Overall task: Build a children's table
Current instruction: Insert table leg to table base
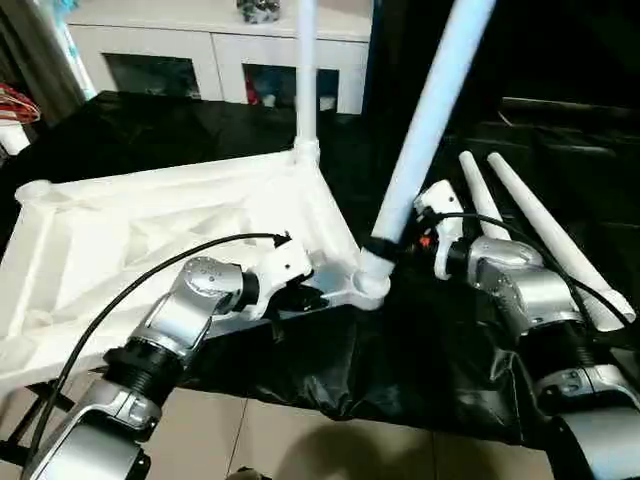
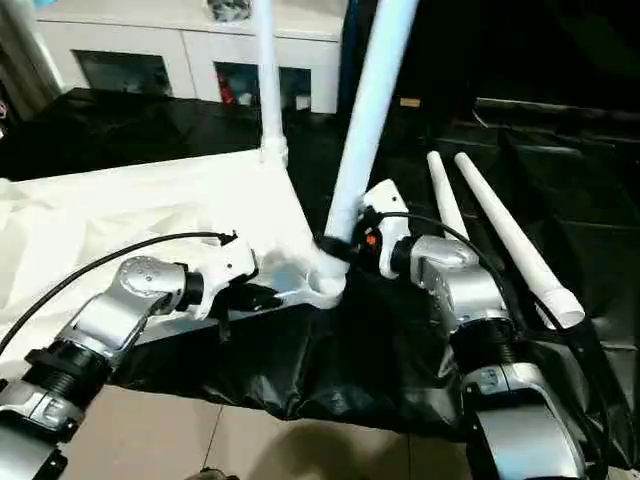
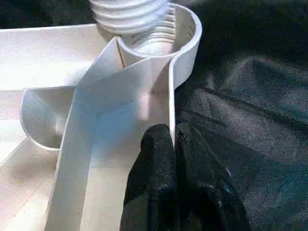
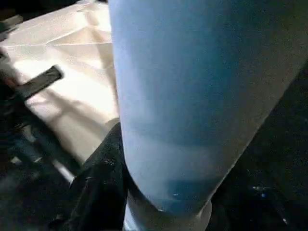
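Right gripper (image 1: 392, 250) is mostly hidden behind the tilted long white tubular leg (image 1: 425, 120); I can't tell its opening, one black finger (image 4: 103, 183) touches the leg. That leg's threaded end sits at the round corner socket (image 3: 163, 36) just ahead of my left gripper (image 3: 174, 159), which is pinched closed on the rim of the white ribbed plastic tabletop (image 1: 150, 230). Two spare white legs (image 1: 540, 235) lie beside my right gripper on the black-draped table (image 1: 420, 350).

A tilted leg is at the upturned children's table's (image 1: 150, 230) near corner, an upright one at its far corner; two spare legs (image 2: 500, 235) lie on the black cloth (image 1: 420, 350) just right, open cloth between.
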